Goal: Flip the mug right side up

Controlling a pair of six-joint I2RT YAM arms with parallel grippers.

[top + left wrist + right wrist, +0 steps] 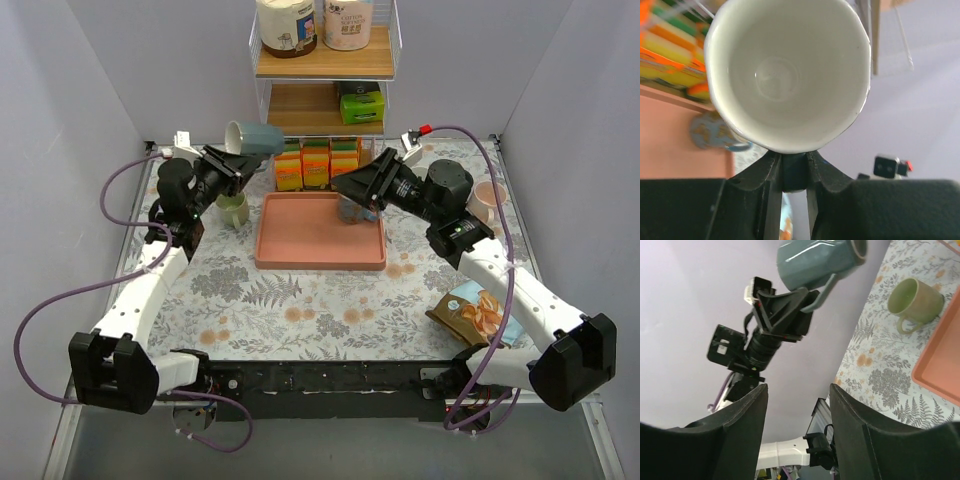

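Note:
A blue-grey mug (257,137) with a white inside hangs in the air above the table's far left, tipped on its side. My left gripper (228,160) is shut on its handle. In the left wrist view the mug's open mouth (790,75) faces the camera, and the dark handle sits pinched between the fingers (769,175). The right wrist view shows the mug (815,262) held high beside the wall. My right gripper (345,185) is open and empty over the tray's far edge, its fingers (735,430) wide apart.
A pink tray (320,257) lies mid-table with a blue patterned mug (352,212) at its far side. A green mug (235,210) stands upright left of the tray. A pink mug (487,200) and snack bag (470,312) are right. Sponge packs (317,165) and a shelf (325,70) stand behind.

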